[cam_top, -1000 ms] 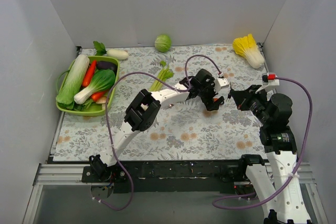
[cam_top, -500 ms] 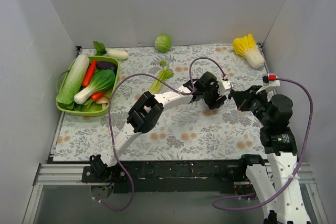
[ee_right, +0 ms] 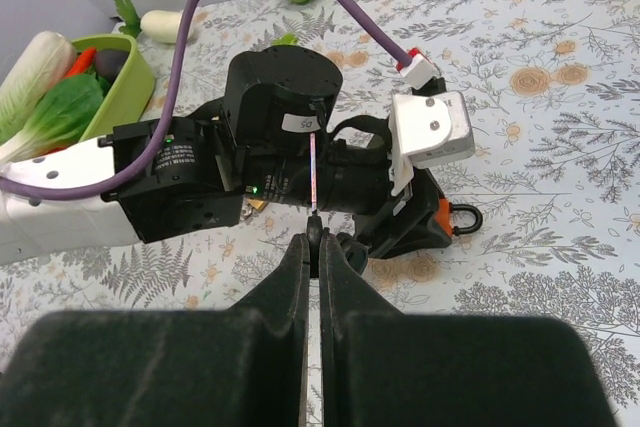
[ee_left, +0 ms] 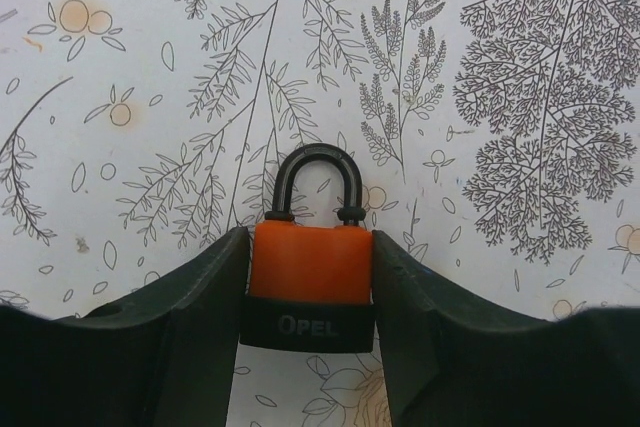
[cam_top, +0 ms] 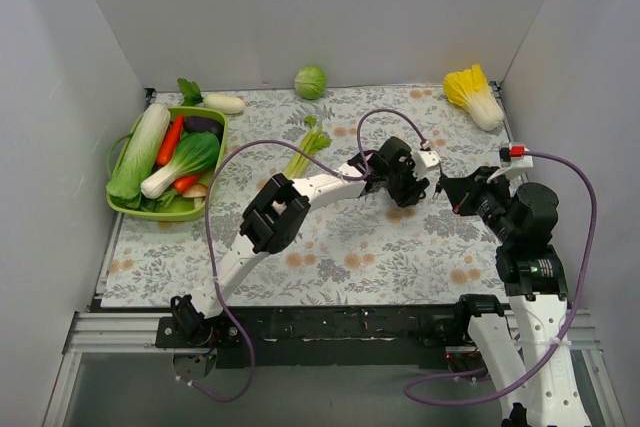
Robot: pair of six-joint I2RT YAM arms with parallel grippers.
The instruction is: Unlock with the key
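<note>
The orange-and-black padlock (ee_left: 310, 265) lies flat on the flowered cloth, its shackle pointing away from my left wrist. My left gripper (ee_left: 310, 235) is shut on it, one finger pressed against each side of its body. In the right wrist view its orange corner (ee_right: 443, 215) shows beside the left wrist. My right gripper (ee_right: 314, 242) is shut on the key (ee_right: 313, 172); the black head sits between the fingers and the thin blade points at the left wrist. In the top view the right gripper (cam_top: 447, 190) hangs just right of the left gripper (cam_top: 408, 194).
A small brass padlock (ee_right: 252, 204) peeks out under the left arm. A green basket (cam_top: 217, 137) of vegetables stands at the left. A white radish (cam_top: 224, 103), a green cabbage (cam_top: 310, 81), a celery stalk (cam_top: 306, 150) and a yellow cabbage (cam_top: 474, 95) lie further back.
My left gripper has shut on the orange-and-black padlock from wide open. The right gripper still holds the key and has barely moved.
</note>
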